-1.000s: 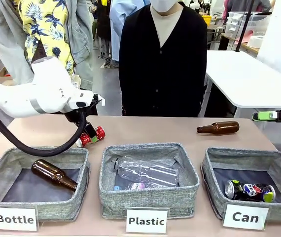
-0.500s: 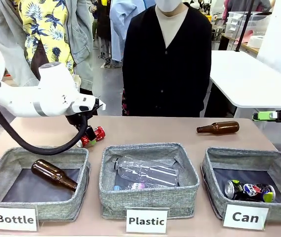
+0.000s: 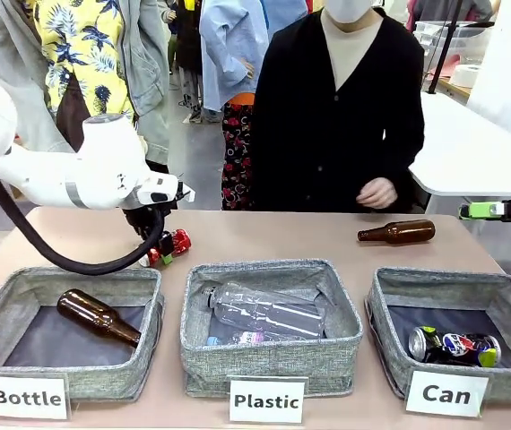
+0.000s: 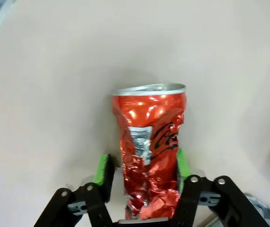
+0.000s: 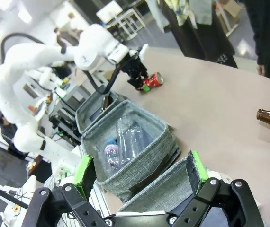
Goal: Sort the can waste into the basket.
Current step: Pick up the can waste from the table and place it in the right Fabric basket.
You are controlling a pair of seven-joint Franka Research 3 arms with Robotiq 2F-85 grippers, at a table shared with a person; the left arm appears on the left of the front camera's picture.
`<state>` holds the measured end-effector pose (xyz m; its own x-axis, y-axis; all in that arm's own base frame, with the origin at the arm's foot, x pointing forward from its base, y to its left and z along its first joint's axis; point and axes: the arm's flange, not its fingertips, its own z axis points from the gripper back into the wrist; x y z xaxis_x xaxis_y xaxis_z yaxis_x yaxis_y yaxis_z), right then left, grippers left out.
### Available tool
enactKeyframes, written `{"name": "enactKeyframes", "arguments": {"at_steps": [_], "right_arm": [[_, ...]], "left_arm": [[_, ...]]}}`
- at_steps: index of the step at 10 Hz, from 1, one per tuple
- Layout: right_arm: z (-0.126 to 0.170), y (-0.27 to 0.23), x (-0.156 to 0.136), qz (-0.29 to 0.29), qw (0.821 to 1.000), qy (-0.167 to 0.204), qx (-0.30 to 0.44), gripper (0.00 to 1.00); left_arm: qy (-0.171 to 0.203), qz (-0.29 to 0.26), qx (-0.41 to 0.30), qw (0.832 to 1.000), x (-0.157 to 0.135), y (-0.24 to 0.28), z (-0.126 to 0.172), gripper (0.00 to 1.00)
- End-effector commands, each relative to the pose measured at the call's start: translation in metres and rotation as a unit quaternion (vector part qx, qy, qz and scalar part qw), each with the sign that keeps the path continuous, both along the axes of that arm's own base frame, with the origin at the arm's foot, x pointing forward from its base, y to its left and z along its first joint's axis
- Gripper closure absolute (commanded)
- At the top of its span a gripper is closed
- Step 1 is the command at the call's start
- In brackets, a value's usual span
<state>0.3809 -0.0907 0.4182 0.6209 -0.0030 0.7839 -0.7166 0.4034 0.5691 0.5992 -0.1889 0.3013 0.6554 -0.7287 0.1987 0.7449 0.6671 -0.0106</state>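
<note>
**Left claw (image 4: 142, 165) astride the red can (image 4: 149, 142), black can (image 3: 454, 346) down in the Can basket (image 3: 435, 279)**

Here's the left arm, reaching in low over the far-left part of the bench (image 3: 264, 237), just behind the gap between the Bottle basket (image 3: 112, 381) and the Plastic basket (image 3: 273, 358). The red can lies on its side on the bench. In the front view its long axis runs left to right and rises a little toward the far side. The silver rim end points to the robot's right and away from the wrist, and the crumpled end sits between the fingers.

The claw is not clenched. In the wrist view 1 green pad is against the can, while a sliver of bench shows between the other pad and the can's dented side. So the jaws bracket the can, parted.

Over on the right, the black can rests on the dark lining of the Can basket, also on its side. Its long axis runs left to right, with the silver top toward the robot's left and the yellow-green end toward the right.

The right claw (image 5: 141, 165) is spread wide with nothing between its pads and grey basket fabric below it.

A brown bottle (image 3: 397, 233) lies on the bench behind the Can basket, neck pointing left. The person's hand (image 3: 378, 193) hangs near it, apart from it.
</note>
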Motion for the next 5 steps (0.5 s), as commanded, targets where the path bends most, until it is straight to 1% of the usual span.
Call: {"name": "enactKeyframes", "arguments": {"at_steps": [1, 2, 3, 4, 5], "right_arm": [[0.005, -0.001, 0.002, 0.000, 1.000, 0.007, -0.003, 0.00], [0.005, -0.001, 0.002, 0.000, 1.000, 0.007, -0.003, 0.00], [0.005, -0.001, 0.002, 0.000, 1.000, 0.007, -0.003, 0.00], [0.005, -0.001, 0.002, 0.000, 1.000, 0.007, -0.003, 0.00], [0.005, -0.001, 0.002, 0.000, 1.000, 0.007, -0.003, 0.00]], "left_arm": [[0.012, 0.006, 0.011, 1.000, -0.001, -0.001, 0.001, 1.00], [0.010, 0.004, 0.014, 1.000, -0.002, -0.003, 0.001, 1.00], [0.006, -0.004, 0.013, 1.000, -0.005, -0.006, 0.004, 0.97], [0.003, -0.011, 0.010, 1.000, -0.008, -0.007, 0.010, 1.00], [-0.004, -0.018, 0.005, 1.000, -0.016, -0.008, 0.022, 1.00]]}}
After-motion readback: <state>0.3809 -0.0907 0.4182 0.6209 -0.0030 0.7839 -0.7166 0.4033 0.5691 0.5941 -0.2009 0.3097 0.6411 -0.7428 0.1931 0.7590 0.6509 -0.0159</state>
